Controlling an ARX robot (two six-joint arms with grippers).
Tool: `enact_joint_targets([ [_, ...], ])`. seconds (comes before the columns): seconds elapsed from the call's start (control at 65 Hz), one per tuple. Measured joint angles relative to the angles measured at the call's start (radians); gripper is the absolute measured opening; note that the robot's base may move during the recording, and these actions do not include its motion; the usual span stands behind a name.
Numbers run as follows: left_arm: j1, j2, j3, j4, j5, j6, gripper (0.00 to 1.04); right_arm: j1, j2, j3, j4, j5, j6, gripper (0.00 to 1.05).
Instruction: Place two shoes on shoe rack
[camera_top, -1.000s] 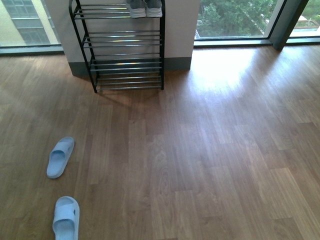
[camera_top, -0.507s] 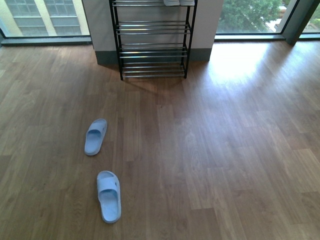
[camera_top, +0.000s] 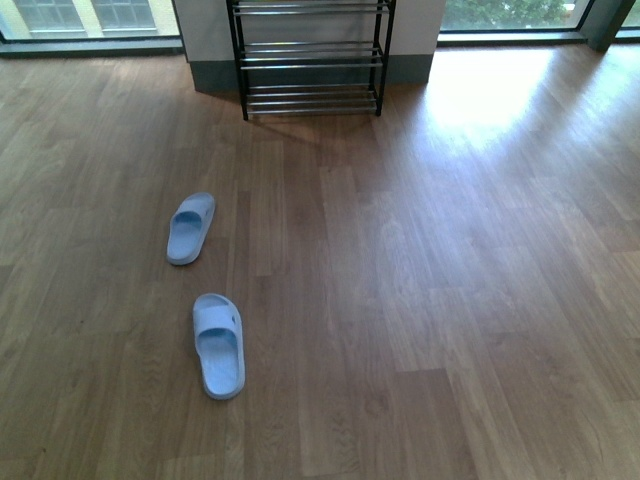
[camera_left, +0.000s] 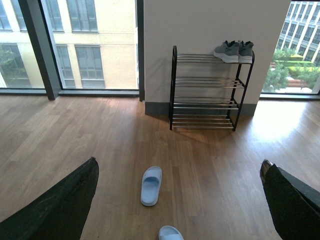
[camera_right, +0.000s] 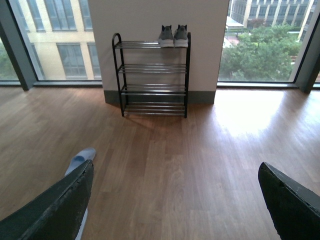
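left arm pose: the left end effector (camera_left: 178, 166) is hanging above the floor and facing the rack. its two dark fingers (camera_left: 60, 205) are standing wide apart and gripping nothing.
right arm pose: the right end effector (camera_right: 175, 167) is pointing the same way. its dark fingers (camera_right: 292, 200) are also spread wide, with nothing between them.
sneakers: the pair of grey knit lace-up sneakers with white soles (camera_left: 233, 51) is sitting on the top tier of the rack, at one end, with the two shoes touching each other.
slides: the nearer pale blue plastic slide (camera_top: 219, 345) is lying sole-down on the floor, left of centre in the front view. the farther pale blue plastic slide (camera_top: 190, 228) is lying beyond it and apart from it, angled slightly. both are turning their strap ends away from the robot.
rack: the low black metal-framed shoe rack with chrome bar shelves (camera_top: 310, 60) is standing against a pale wall section (camera_left: 210, 25) with a grey skirting. the front view's upper edge is cutting off its top.
edges: tall floor-to-ceiling windows (camera_left: 90, 45) are flanking the wall section on both sides, and their dark frames are meeting the floor.
open room: a broad stretch of brown wood-plank floor (camera_top: 450, 300) is running between the slides and the rack and spreading out to the right. sunlight is glaring on it near the right-hand window.
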Motion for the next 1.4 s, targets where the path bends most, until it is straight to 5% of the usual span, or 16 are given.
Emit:
enact_joint_targets([
  [1.399, 0.0, 0.0, 0.0, 0.0, -0.003, 0.0, 0.95, 0.0, -0.002, 0.0, 0.0, -0.001, 0.0, 0.95],
])
